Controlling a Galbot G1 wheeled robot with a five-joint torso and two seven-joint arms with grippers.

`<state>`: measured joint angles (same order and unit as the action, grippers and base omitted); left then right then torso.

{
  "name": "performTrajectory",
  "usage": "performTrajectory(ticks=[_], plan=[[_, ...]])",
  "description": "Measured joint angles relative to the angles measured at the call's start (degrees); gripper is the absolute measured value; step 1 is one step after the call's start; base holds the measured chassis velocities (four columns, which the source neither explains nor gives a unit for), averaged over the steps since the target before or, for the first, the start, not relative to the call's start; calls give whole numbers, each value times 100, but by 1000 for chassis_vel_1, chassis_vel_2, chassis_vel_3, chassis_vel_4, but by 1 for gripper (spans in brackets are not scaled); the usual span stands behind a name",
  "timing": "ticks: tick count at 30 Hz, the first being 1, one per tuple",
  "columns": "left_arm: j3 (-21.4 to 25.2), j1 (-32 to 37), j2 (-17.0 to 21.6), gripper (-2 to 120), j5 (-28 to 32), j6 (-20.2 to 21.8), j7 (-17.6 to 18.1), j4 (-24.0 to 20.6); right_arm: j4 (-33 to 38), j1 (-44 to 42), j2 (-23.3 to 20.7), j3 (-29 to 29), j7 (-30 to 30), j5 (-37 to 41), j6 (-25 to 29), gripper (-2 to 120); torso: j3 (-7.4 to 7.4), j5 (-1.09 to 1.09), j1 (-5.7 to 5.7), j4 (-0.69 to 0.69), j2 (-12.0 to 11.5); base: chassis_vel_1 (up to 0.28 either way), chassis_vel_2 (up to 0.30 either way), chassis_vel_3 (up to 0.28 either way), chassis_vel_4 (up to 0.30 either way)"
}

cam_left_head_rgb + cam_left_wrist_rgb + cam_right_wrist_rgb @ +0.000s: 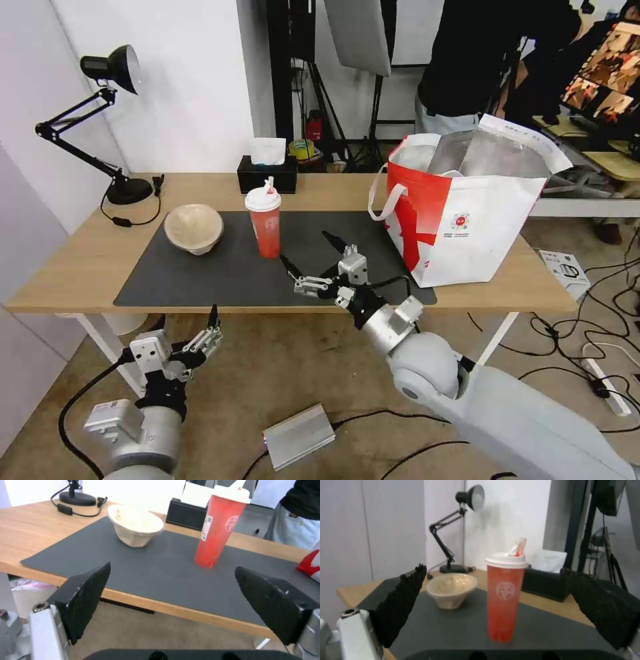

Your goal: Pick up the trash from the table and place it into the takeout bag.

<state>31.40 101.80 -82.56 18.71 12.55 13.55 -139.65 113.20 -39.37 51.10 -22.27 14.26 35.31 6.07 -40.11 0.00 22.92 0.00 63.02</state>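
Two pieces of trash stand on the worktop point(87, 267), and the step in hand is my reach for the first of them. Nearest to me, my left gripper point(212, 328) is held in front of the near edge and a little above the height of the worktop, off to the left, fingers spread wide and empty. It waits.

My right gripper point(312, 257) is the one at work: it hovers over the near part of the dark mat point(220, 280), fingers wide apart with nothing between them, pointing left toward the red cup point(265, 227). From my right wrist the cup point(505, 597) stands upright, squarely framed between my two black fingers point(400, 605) but a little way beyond their tips.

Left of the cup, and well apart from it, sits the beige bowl point(193, 228), tipped slightly. Far right stands the takeout bag point(467, 207), mouth open, its foil lining showing. At the far edge, behind the cup, is the black tissue box point(267, 175), with the desk lamp point(110, 120) at the far left.

As I judge it, the next move calls for sliding forward until my fingers flank the cup's middle, then closing gently; it is tall and narrow, and a knock could topple it.
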Motion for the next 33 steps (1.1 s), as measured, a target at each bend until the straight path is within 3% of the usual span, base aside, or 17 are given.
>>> performTrajectory(ticks=[13, 33], plan=[[-36, -11, -37, 100, -1, 8, -17, 82, -5, 371, 77, -119, 184, 493, -836, 100, 0, 0, 0, 0, 0, 0, 0, 0, 0], [-63, 18, -63, 100, -47, 12, -21, 85, -517, 910, 495, -355, 185, 669, -1098, 100, 0, 0, 0, 1, 0, 0, 0, 0, 0]])
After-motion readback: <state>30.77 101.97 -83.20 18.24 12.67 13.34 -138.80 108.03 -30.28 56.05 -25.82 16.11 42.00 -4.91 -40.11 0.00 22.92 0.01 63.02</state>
